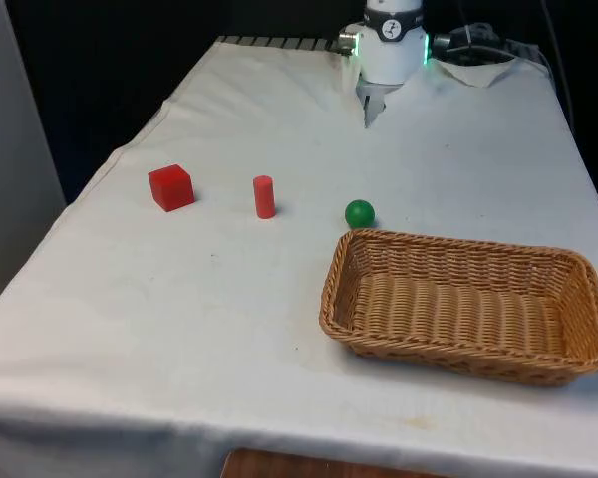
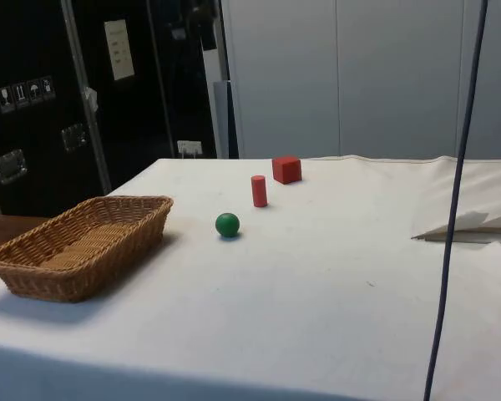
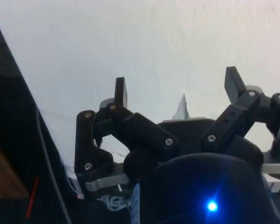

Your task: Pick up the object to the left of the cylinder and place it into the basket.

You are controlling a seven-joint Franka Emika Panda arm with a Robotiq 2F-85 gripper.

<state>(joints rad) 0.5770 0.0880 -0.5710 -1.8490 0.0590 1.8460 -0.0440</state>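
Reaching from the far end with the pincer (image 3: 177, 88) spread wide and empty, the arm does best to drop squarely over the cube (image 1: 170, 187), at the front view's left of the cylinder (image 1: 264, 196), well apart from the basket (image 1: 578, 329)

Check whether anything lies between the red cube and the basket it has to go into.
Yes. In the front view the red cylinder and then the green ball lie roughly in line between the red cube and the basket; the ball sits just off the basket's near corner. A lifted carry would likely clear both.
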